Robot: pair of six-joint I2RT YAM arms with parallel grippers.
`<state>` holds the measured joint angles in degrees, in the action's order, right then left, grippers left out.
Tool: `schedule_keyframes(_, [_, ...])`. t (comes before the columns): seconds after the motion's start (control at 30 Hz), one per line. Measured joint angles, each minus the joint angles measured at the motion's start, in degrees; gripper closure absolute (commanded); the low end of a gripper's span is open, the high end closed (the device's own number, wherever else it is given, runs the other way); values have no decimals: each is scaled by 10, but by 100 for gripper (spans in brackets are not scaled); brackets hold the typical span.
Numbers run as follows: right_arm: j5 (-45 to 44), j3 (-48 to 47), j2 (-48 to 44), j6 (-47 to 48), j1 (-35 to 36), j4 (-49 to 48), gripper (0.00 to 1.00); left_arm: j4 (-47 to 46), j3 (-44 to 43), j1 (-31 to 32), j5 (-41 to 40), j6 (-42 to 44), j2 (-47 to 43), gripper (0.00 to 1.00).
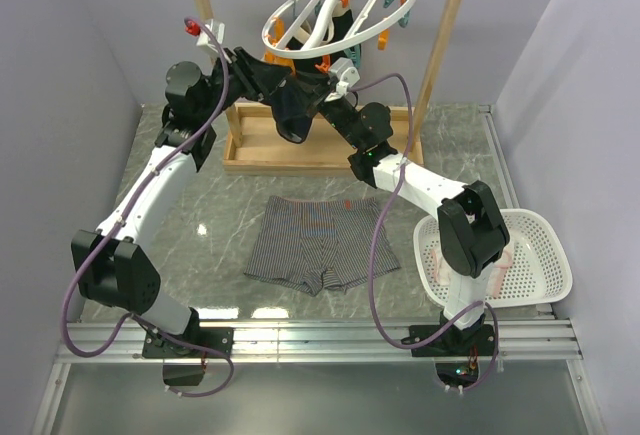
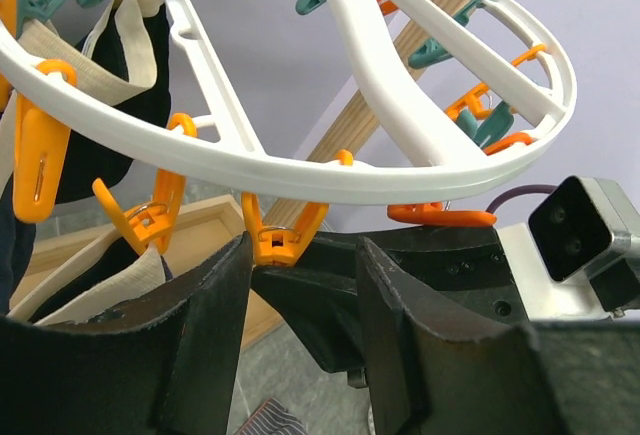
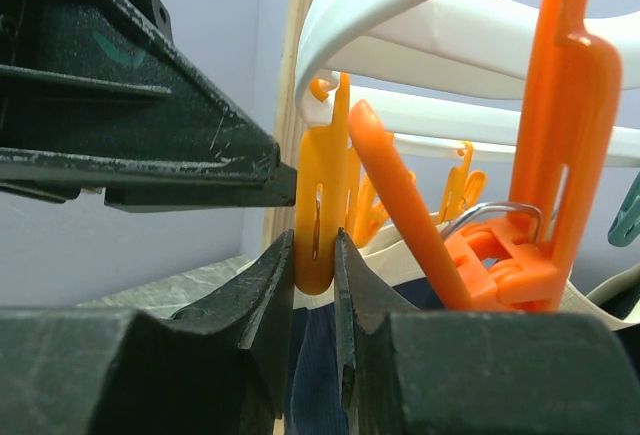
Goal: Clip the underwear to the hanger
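Underwear (image 1: 322,245) is spread flat on the marbled table (image 1: 200,205), its waistband turned toward the wooden frame (image 1: 445,45) and its two short legs toward the arm bases. It lies well apart from both grippers. A small striped corner of the underwear is also caught at the bottom edge of the left wrist view.

The hanger (image 1: 340,15) is hung by its hook from the top bar of the frame and is tilted, with its near side lower. Orange and teal clothespins dangle from the ring, and a dark garment (image 1: 295,120) is already hung beneath it. Both arms are raised to the near side of the ring, where the two grippers face each other closely.

The left gripper (image 2: 305,250) is released, with its jaws held partly open. An orange clothespin (image 2: 275,240) hangs from the ring just at the gap between the fingertips, and its left side appears to touch the left finger (image 2: 220,325). Whether it is actually pressed cannot be told.

The right gripper (image 3: 313,255) is clenched on the lower end of a yellow-orange clothespin (image 3: 320,205), which hangs upright from the white ring and is pinched between both fingertips. Dark navy fabric is seen just below those fingers.

A white basket (image 1: 555,285) is set on the table beside the right arm, with pinkish cloth inside.
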<state>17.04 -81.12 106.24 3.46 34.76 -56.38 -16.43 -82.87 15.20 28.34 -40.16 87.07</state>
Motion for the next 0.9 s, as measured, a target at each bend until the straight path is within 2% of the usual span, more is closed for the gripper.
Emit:
schedule_keyframes(0.17, [-3,0,0,3,0,-1,100,3,-12,3,-3,1,9,50])
schedule_keyframes(0.3, [-3,0,0,3,1,-2,100,5,-26,7,-16,7,20,55])
schedule_keyframes(0.67, [-1,1,0,2,2,-5,100,-4,-30,15,-32,18,28,56])
schedule_keyframes(0.8, [-1,1,0,3,2,-6,100,-5,-31,15,-34,18,29,69])
schedule_keyframes(0.83, [-1,1,0,3,2,-6,100,-5,-31,15,-35,18,29,82])
schedule_keyframes(0.9, [-1,2,0,2,2,-7,100,-10,-31,14,-41,23,29,98])
